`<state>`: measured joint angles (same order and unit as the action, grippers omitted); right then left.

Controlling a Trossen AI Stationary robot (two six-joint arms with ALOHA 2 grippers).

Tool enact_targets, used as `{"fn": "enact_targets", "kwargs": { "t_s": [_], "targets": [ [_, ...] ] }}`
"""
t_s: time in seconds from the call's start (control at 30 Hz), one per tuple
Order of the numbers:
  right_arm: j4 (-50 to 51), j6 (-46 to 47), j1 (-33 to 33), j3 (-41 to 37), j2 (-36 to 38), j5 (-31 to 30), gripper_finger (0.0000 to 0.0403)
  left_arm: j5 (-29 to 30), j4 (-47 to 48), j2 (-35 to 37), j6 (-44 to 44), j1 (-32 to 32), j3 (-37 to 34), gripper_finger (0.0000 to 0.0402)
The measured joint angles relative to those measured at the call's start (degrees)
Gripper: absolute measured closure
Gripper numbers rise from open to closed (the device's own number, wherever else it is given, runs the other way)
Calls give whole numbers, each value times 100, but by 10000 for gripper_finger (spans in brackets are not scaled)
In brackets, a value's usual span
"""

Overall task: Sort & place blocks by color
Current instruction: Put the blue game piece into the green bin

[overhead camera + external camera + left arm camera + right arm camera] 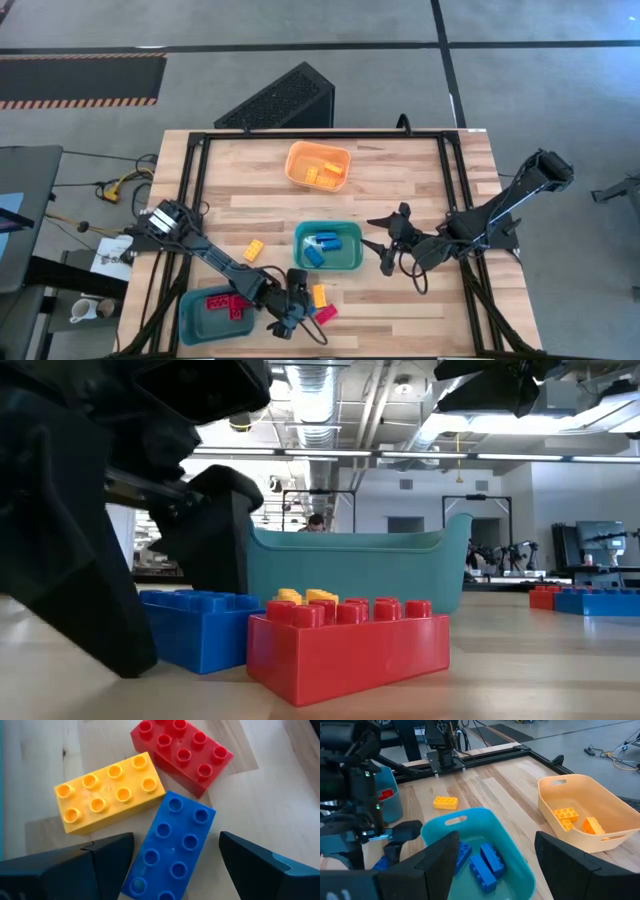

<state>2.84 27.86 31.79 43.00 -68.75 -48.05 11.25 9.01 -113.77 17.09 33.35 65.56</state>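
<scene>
My left gripper (288, 312) is low at the table's near edge, open, with its fingers on either side of a blue block (172, 850) lying flat; I see no touch. A yellow block (107, 790) and a red block (182, 747) lie right beside the blue one, studs up. In the low view the blue block (200, 625) and the red block (350, 645) rest on the wood. Another yellow block (254, 250) lies alone left of the teal bin. My right gripper (388, 250) hovers open just right of the teal bin (470, 822).
The teal bin (345, 262) at the table's middle holds blue blocks. The orange bin (300, 160) at the far side holds yellow blocks, and the dark teal bin (195, 320) at the near left corner holds red blocks. A black frame runs along the table's edges.
</scene>
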Motion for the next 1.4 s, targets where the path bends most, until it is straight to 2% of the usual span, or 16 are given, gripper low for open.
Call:
{"fn": "enact_targets", "kwargs": {
  "t_s": [0.13, 0.23, 0.53, 0.67, 0.8, 0.9, 1.0, 1.07, 1.17, 1.3, 1.4],
  "targets": [
    [12, -2, 0, 0, 2, 2, 121, -22, 1, -104, 81, 1, 13, 124],
    [5, -61, 0, 0, 0, 2, 121, -7, -1, -107, 82, 9, 13, 142],
    [14, -142, 0, 0, 0, 2, 121, -51, 183, 130, -158, -4, -12, 296],
    [10, -201, 0, 0, 0, 2, 121, -14, 471, 504, -87, -9, -28, 297],
    [6, -247, -6, 0, 0, 2, 121, 323, 668, 935, -58, -1, -22, 297],
    [3, -280, -11, 0, 2, 1, 121, 973, 663, 1274, -309, -3, -20, 290],
    [-5, -302, -11, 0, 1, -39, 121, 1971, 457, 1458, -629, -97, -9, 267],
    [-5, -306, -35, 0, 0, -124, 121, 2262, 245, 1462, -861, -253, -9, 262],
    [-5, -306, -85, 0, 0, -133, 121, 2132, -63, 1437, -1055, -578, -9, 271],
    [-2, -306, -84, 0, 1, -138, 121, 1740, 30, 1423, -965, -1025, -11, 294],
    [-3, -306, -81, 0, 0, -136, 121, 1443, 61, 1423, -809, -1237, -11, 293]
  ]
}}
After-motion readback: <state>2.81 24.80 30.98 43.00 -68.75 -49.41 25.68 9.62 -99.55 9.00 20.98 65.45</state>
